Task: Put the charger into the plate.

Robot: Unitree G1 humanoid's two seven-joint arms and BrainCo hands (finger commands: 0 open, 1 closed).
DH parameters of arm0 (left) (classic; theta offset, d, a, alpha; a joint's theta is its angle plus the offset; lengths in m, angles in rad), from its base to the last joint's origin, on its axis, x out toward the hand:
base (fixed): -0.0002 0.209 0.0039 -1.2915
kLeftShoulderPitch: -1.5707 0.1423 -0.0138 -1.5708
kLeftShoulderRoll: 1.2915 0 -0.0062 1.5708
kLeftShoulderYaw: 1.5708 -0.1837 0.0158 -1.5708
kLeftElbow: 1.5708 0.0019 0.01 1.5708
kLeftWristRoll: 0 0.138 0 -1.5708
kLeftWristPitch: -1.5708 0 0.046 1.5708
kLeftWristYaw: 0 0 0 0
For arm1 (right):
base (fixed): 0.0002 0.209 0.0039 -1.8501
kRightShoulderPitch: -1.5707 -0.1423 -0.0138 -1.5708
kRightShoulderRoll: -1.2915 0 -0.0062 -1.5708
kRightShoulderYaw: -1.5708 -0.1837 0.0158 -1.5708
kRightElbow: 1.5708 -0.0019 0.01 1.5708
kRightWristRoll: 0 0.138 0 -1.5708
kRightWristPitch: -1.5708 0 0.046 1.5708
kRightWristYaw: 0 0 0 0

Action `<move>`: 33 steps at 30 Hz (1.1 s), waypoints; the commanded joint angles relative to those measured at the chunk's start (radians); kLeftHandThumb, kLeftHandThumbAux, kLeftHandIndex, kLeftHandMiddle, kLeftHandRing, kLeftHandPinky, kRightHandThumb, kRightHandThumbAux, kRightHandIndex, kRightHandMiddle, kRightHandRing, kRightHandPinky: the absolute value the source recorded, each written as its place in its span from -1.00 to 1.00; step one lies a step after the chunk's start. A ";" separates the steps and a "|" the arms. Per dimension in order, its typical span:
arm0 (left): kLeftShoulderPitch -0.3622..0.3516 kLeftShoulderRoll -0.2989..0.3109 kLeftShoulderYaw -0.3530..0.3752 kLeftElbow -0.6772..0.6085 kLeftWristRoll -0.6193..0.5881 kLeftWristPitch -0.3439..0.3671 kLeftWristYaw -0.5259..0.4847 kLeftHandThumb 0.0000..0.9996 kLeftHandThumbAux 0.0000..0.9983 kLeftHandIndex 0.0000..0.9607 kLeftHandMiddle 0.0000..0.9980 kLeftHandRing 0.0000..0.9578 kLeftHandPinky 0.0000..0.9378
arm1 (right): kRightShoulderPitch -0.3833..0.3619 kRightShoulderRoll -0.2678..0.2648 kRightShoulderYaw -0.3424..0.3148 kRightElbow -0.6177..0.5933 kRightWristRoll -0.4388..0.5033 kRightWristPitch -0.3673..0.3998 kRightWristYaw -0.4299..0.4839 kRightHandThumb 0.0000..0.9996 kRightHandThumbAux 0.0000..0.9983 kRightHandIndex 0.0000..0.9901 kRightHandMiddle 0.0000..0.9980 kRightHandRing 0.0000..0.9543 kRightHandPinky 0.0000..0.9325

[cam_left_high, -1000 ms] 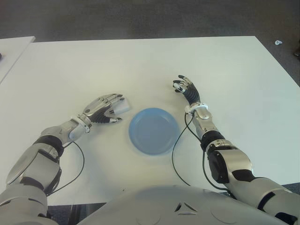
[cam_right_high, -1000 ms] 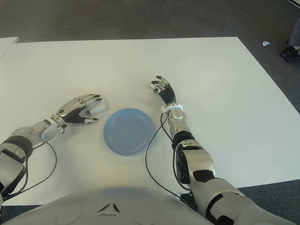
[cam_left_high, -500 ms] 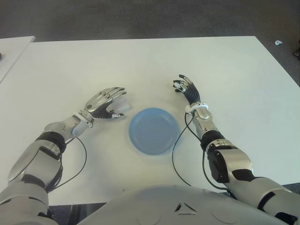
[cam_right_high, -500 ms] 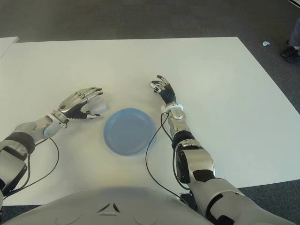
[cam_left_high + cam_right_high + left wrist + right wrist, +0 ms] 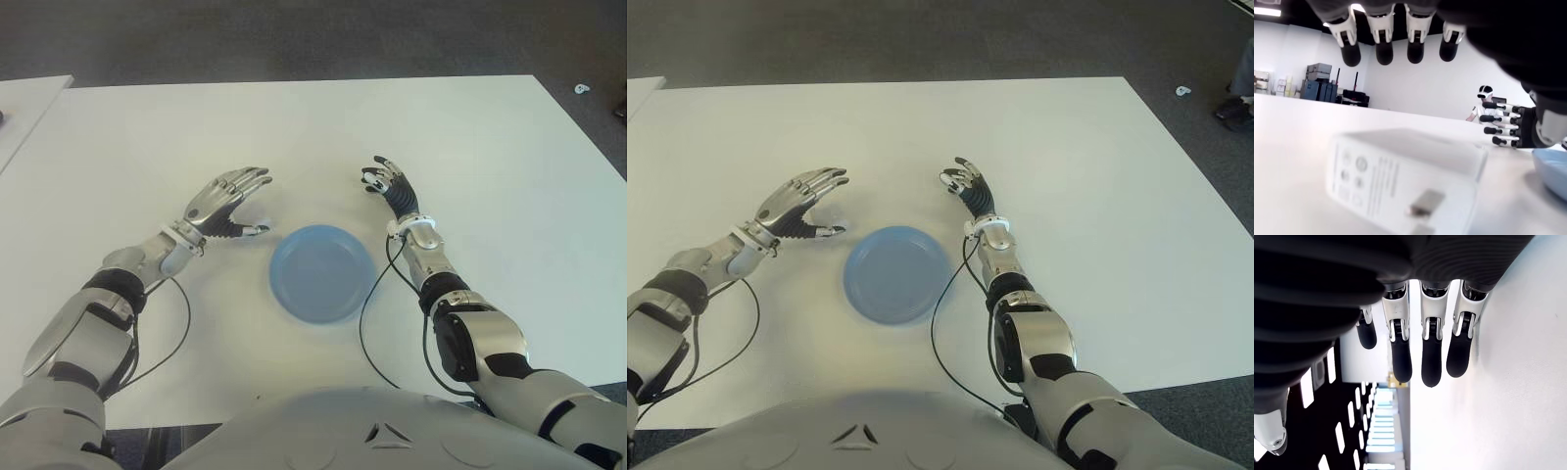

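White and still on the table just left of the plate [image 5: 322, 273], the charger [image 5: 1400, 181] lay under the open, empty left hand [image 5: 224, 202], which judging by this needed to lower and close on it, while the open right hand [image 5: 387, 185] showed just right of the plate.

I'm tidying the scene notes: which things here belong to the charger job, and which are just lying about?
Part of the job:
- white boxy charger, on the table under the open left hand
- round blue plate, empty

Just there:
- white table
- right hand, idle beside the plate's right side
- small white scrap on the floor
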 commanded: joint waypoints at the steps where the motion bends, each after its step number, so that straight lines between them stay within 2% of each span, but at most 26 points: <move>1: 0.017 -0.008 0.014 -0.014 0.008 0.009 0.029 -0.78 -0.23 -1.00 -1.00 -1.00 -1.00 | 0.074 0.008 -0.001 0.068 -0.004 0.066 -0.003 -1.00 0.14 -0.74 -0.39 -0.35 -0.38; 7: 0.019 -0.004 0.026 -0.037 0.006 0.004 0.053 -0.76 -0.25 -1.00 -1.00 -1.00 -1.00 | 0.073 0.010 0.000 0.069 -0.005 0.063 -0.007 -0.97 0.13 -0.74 -0.39 -0.35 -0.37; 15: 0.055 0.009 0.054 -0.086 -0.018 0.000 0.000 -0.75 -0.26 -1.00 -1.00 -1.00 -1.00 | 0.073 0.013 0.003 0.070 -0.008 0.062 -0.013 -0.91 0.12 -0.75 -0.38 -0.34 -0.36; 21: 0.155 0.026 0.075 -0.172 -0.030 0.012 -0.040 -0.75 -0.27 -1.00 -1.00 -1.00 -1.00 | 0.073 0.014 0.004 0.068 -0.010 0.061 -0.017 -0.89 0.12 -0.76 -0.38 -0.34 -0.35; 26: 0.230 0.042 0.106 -0.266 -0.072 0.042 -0.146 -0.76 -0.29 -1.00 -1.00 -1.00 -1.00 | 0.073 0.014 0.005 0.067 -0.011 0.060 -0.017 -0.87 0.12 -0.77 -0.38 -0.34 -0.35; 33: 0.297 0.059 0.157 -0.360 -0.098 0.098 -0.245 -0.76 -0.31 -1.00 -1.00 -1.00 -1.00 | 0.074 0.015 0.004 0.064 -0.008 0.060 -0.017 -0.85 0.11 -0.78 -0.38 -0.33 -0.34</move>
